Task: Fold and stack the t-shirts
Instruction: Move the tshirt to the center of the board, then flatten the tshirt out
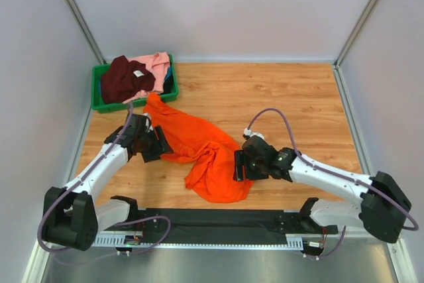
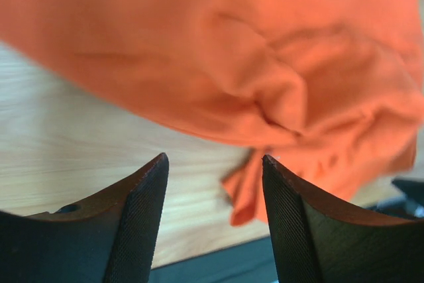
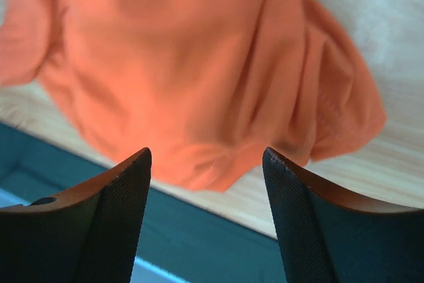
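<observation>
Orange t-shirt [image 1: 199,147] lies crumpled on the table [image 1: 298,97], unfolded. It sits between the two hands, just ahead of the left gripper [image 1: 158,145] and just ahead of the right gripper [image 1: 237,166].

Both sets of jaws stand apart with nothing between them. The wrist views show cloth beyond the fingertips, not in the gap.

We read the step as: get the shirt flat before any fold.

How we do it well:
- Each hand takes one clear edge, not a bunched ridge. The left has a small loose flap right in front of its tips. The right has the rounded lower edge in front of its tips, close to the dark mat [image 1: 218,218].
- Pinch a single layer if we can, since the folds ahead of both hands look stacked.
- Come in low, close fully, then draw the hands apart from each other to pull out the twist in the middle.
- Keep the cloth on the wood, off the mat.

Count:
- T-shirts: three. One is orange, between the hands. One maroon t-shirt [image 1: 122,79] and one pink t-shirt [image 1: 158,64] lie well beyond the left gripper, heaped in the green bin [image 1: 97,103].
- Bins: one.
- Grippers: two.
- Folded shirts: none.
</observation>
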{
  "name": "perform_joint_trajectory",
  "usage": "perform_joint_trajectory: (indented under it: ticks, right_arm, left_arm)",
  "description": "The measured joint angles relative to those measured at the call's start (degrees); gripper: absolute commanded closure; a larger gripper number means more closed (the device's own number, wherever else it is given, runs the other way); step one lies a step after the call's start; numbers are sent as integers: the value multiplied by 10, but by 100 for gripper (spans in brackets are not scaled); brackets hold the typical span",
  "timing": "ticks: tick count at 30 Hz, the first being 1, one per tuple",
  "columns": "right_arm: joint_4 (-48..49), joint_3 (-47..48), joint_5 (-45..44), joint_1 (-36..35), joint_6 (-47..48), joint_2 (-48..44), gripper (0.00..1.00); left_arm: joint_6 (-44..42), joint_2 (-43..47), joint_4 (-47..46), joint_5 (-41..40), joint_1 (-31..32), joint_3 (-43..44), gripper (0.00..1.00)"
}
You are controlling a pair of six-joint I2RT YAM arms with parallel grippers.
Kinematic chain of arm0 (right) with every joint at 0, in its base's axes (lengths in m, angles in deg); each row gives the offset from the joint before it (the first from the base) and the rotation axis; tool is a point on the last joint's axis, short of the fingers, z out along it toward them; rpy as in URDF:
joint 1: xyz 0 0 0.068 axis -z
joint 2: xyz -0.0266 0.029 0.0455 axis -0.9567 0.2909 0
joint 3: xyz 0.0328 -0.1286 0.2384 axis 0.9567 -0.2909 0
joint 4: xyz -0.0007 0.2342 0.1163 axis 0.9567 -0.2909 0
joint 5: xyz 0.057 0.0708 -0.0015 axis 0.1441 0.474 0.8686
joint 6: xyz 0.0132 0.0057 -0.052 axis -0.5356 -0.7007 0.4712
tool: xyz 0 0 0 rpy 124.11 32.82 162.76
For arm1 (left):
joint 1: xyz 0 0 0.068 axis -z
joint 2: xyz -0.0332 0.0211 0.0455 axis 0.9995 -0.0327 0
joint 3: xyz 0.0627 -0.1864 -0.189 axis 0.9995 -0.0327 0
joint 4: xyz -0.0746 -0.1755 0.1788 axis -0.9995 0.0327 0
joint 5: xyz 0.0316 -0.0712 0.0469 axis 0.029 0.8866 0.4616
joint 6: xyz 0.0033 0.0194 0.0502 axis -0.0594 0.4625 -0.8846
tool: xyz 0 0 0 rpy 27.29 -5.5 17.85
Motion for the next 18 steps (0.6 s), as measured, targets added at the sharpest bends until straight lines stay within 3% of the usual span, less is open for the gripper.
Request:
perform_joint_trajectory:
  ticks: [3, 6, 10, 14, 18]
  right_arm:
    - [12, 6, -44, -3, -13, 51, 30]
    - [13, 3, -87, -3, -35, 64, 30]
    - [29, -22, -127, 3, -66, 65, 43]
    - [39, -56, -162, 34, -95, 59, 49]
    - [34, -63, -193, 100, -90, 34, 48]
  left_arm:
    - [6, 14, 2, -11, -64, -16, 31]
    - [7, 24, 0, -25, -85, -16, 29]
    - [19, 25, -11, -50, -115, -22, 28]
    - [48, -5, -20, -73, -172, -33, 26]
    - [74, -20, -22, -97, -179, -39, 26]
